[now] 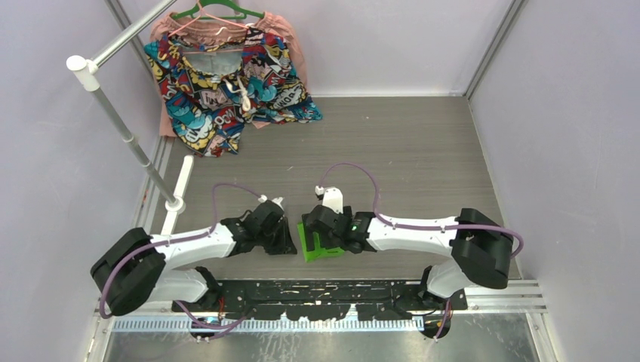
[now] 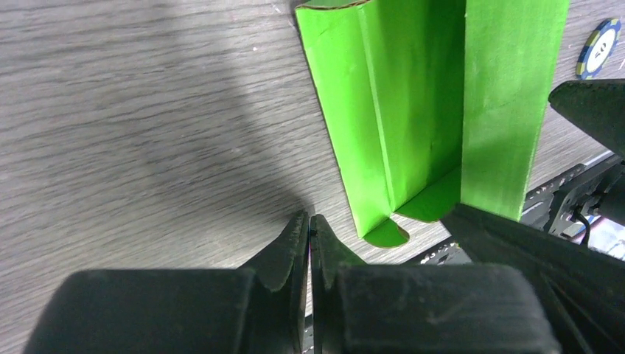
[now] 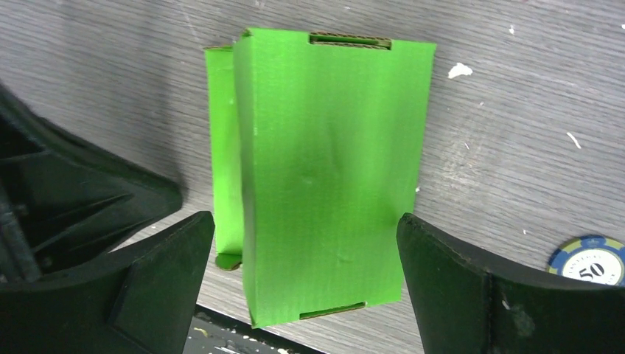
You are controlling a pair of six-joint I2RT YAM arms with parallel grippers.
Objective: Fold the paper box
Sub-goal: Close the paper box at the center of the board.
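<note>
The paper box (image 1: 323,245) is bright lime-green card, partly folded into a rectangular shape, and lies on the table near the front edge between the two grippers. In the right wrist view the paper box (image 3: 328,169) shows a flat top panel with a slot at each end and a side panel on its left. My right gripper (image 3: 306,247) is open, with one finger (image 3: 166,265) on each side of the box's near end. My left gripper (image 2: 310,223) is shut on nothing, just left of the box's (image 2: 405,110) upright wall.
A blue poker chip (image 3: 589,262) lies on the table right of the box. A colourful patterned garment (image 1: 226,83) hangs at the back left from a rack with a slanted pole (image 1: 128,132). A black perforated rail (image 1: 317,290) runs along the near edge.
</note>
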